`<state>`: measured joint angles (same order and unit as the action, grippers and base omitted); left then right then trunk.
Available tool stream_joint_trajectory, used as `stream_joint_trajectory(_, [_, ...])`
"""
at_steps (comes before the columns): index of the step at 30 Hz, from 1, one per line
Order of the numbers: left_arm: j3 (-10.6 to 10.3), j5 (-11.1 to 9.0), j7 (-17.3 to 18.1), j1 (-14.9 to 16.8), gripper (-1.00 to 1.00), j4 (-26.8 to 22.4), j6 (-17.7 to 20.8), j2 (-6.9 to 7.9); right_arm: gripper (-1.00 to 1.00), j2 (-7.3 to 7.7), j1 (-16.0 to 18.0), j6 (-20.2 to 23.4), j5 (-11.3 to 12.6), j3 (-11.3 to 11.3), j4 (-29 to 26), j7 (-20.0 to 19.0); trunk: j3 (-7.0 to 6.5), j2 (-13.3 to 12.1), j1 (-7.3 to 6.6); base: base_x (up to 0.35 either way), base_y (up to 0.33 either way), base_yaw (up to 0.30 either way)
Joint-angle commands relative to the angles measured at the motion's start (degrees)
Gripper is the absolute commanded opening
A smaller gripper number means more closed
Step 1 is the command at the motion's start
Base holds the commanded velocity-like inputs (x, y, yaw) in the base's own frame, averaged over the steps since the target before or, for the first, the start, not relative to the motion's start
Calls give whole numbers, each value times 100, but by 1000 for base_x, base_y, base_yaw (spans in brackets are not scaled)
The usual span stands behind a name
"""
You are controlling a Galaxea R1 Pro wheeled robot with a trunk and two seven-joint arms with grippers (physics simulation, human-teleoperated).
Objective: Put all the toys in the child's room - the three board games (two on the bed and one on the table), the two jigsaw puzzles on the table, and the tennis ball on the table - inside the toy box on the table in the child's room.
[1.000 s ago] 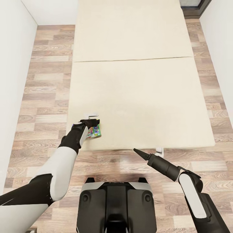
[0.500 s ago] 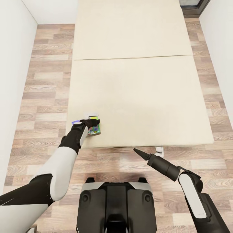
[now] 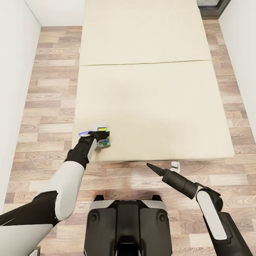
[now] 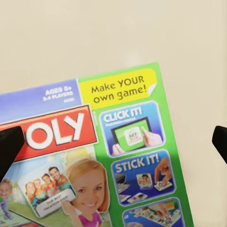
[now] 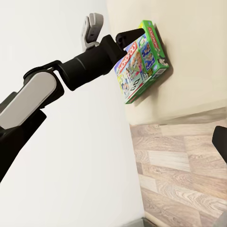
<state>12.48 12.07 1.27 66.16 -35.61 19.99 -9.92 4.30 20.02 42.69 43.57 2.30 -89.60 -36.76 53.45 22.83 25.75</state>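
Since a second ago the bed (image 3: 149,106) has slid a little up my head view, which I read as my own camera or base shifting, and my left hand has crept toward the mattress's near left corner; a blue-and-white edge now peeks out further beside my wrist than before. My right arm has not changed.

The bed runs away from me, beige mattress bare apart from that corner. The Monopoly box (image 3: 102,139) lies flat there, close to the near edge, and my left gripper (image 3: 96,135) is right over it. From the right wrist view the box (image 5: 142,59) seems to rest on the mattress with my left fingers (image 5: 128,36) open above it, so I judge I do not have it pinched. In the left wrist view the lid (image 4: 109,156) lies straight ahead between my two dark fingertips (image 4: 9,149), which stand wide apart at either side, its long axis running across the gap. My right gripper (image 3: 152,167) hangs off the bed's near edge, well apart from the box, fingers wide open on nothing.

Readable print: "OLY" on red, "AGES 8+", "Make YOUR own game!", "CLICK IT!", "STICK IT!".
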Motion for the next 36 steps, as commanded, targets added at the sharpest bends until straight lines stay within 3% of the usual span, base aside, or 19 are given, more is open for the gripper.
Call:
stream_joint_trajectory(1, [30, 48, 13, 2, 100, -8, 22, -8, 100, 0, 2, 37, 20, 4, -2, -5, 6, 9, 3, -1, 0, 0])
stream_joint_trajectory(11, [27, 48, -2, 2, 100, -12, -253, -8, 100, -1, 2, 37, 20, -1, -5, 2, 6, 9, 3, 20, 0, 0])
stream_joint_trajectory(36, [28, 49, -4, -2, 100, -16, -292, -8, 100, 0, 2, 37, 20, -176, -5, 277, 6, 9, 3, 125, 0, 0])
